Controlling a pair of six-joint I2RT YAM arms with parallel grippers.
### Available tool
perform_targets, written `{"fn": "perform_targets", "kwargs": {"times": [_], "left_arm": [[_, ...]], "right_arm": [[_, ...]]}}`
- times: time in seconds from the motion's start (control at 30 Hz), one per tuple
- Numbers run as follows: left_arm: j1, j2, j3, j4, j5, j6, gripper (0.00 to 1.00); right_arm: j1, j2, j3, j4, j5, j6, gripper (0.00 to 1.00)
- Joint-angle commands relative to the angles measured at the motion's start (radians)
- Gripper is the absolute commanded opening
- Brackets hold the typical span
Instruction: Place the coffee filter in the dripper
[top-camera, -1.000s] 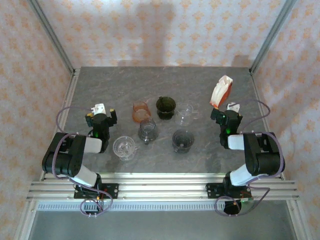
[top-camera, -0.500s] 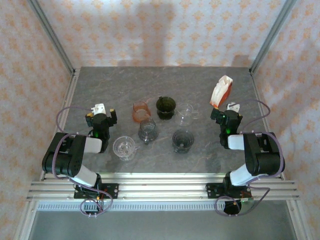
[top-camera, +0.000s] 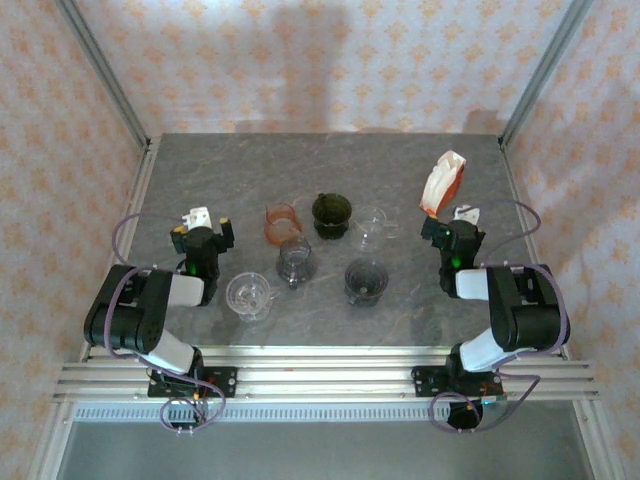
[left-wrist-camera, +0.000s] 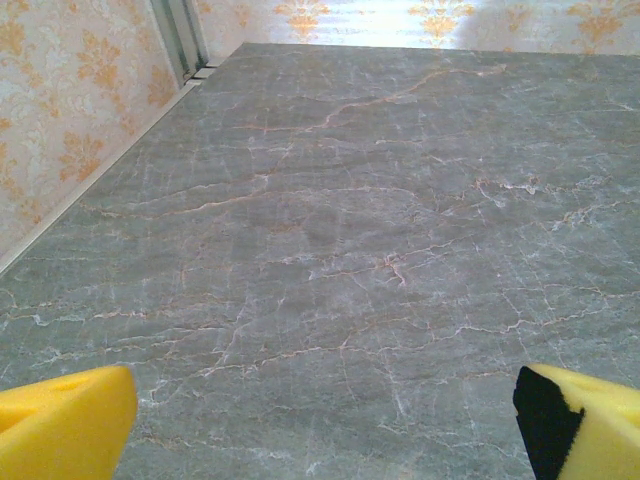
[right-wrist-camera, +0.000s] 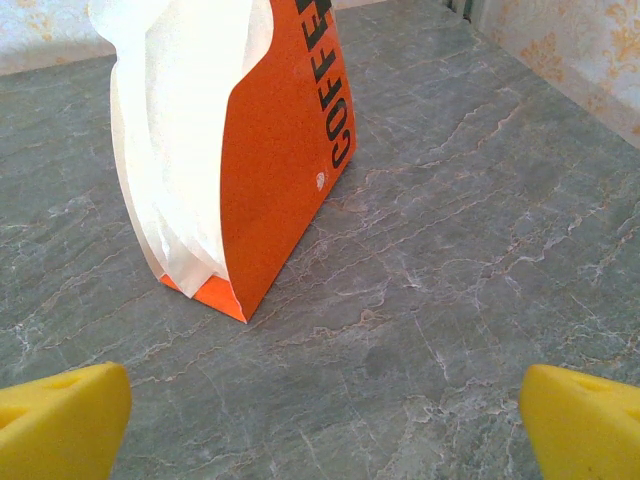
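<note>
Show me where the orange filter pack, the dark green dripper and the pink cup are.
orange filter pack (right-wrist-camera: 285, 170): right wrist view, on its orange side face.
dark green dripper (top-camera: 331, 211): top external view, inside its bowl.
pink cup (top-camera: 281, 222): top external view, on its open mouth.

Orange packet (right-wrist-camera: 290, 150) of white filters (right-wrist-camera: 175, 130), grey veined table (right-wrist-camera: 450, 250), yellow fingertips (right-wrist-camera: 60, 420), peach floral wall (top-camera: 300, 70).

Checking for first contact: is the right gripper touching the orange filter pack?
Apart. Right wrist view shows bare table between right gripper and orange filter pack.
</note>
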Motion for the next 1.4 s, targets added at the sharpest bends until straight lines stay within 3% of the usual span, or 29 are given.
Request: {"fn": "perform_targets", "kwargs": {"times": [0.0, 0.53, 0.6, 1.0, 1.2, 1.37], "left_arm": [[-0.004, 0.003, 0.021, 0.024, -0.005, 0.017, 1.00], [-0.003, 0.004, 0.020, 0.022, -0.006, 0.015, 1.00], [-0.004, 0.000, 0.012, 0.037, -0.051, 0.000, 1.00], [-0.005, -0.056, -0.064, 0.149, -0.040, 0.008, 1.00], [-0.007, -0.203, 0.085, -0.248, -0.102, -0.018, 1.00], [-0.006, -0.333, 0.165, -0.412, -0.180, -0.076, 1.00]], "right_arm": [[-0.005, 0.002, 0.012, 0.006, -0.001, -0.012, 0.99], [-0.007, 0.005, 0.018, -0.001, -0.001, -0.008, 0.99], [-0.007, 0.001, 0.011, 0.007, -0.005, -0.009, 0.99], [-0.005, -0.150, 0.091, -0.288, 0.036, 0.047, 0.99], [0.000, -0.248, 0.092, -0.400, 0.101, 0.136, 0.99], [0.039, -0.331, 0.159, -0.594, 0.256, 0.189, 0.99]]}}
